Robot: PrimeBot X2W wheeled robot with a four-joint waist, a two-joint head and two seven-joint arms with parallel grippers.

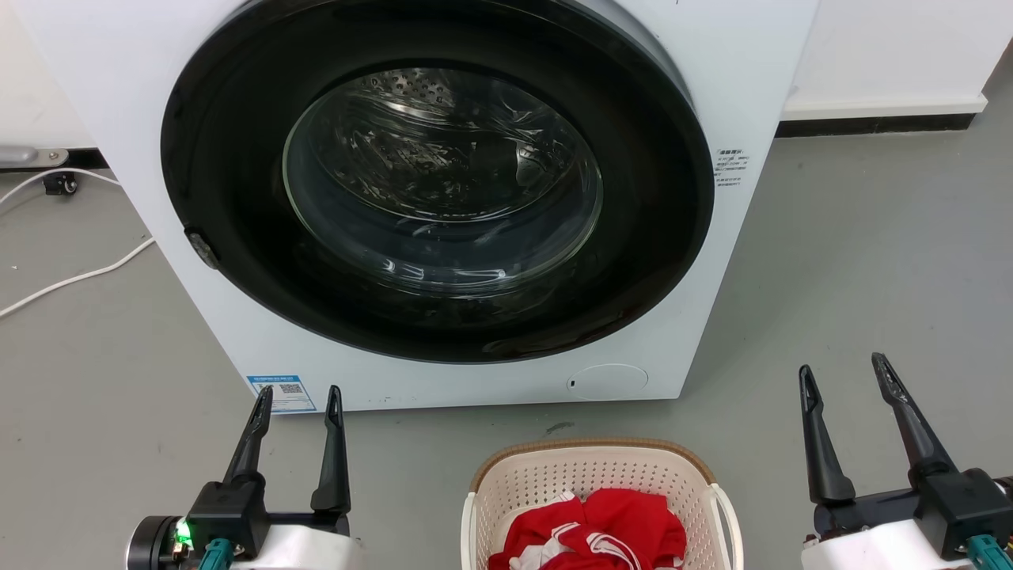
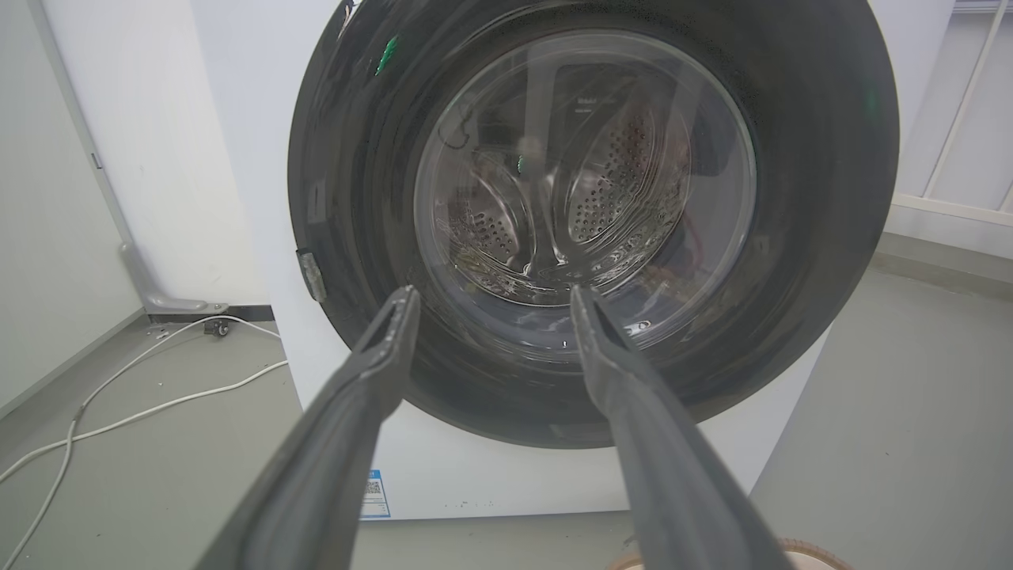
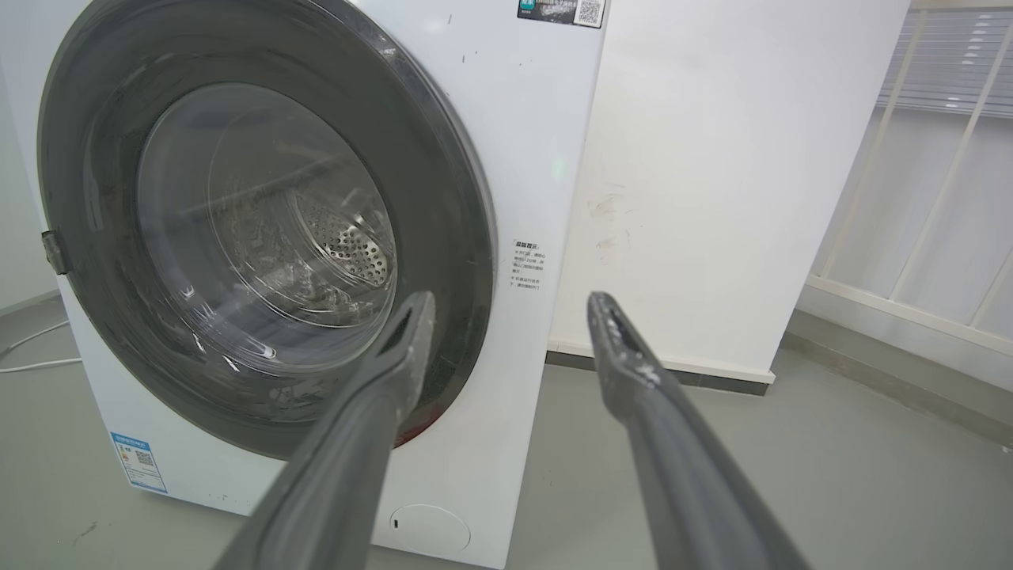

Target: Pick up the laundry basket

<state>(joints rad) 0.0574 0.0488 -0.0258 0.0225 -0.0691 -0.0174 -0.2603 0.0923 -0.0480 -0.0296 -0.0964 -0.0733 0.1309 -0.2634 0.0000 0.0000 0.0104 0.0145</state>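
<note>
While the left fingers (image 1: 333, 455) and right fingers (image 1: 820, 443) stand spread, grasping nothing, the laundry basket (image 1: 586, 473) sits between them on the floor (image 1: 870, 237). Washer (image 1: 752, 71) stands beyond both.

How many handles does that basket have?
2: a left handle and a right handle on the laundry basket; its near end is out of frame, so others may be hidden.

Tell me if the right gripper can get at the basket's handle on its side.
Probably yes: the right gripper is open beside the basket, and nothing stands between it and the white handle on that side.
</note>
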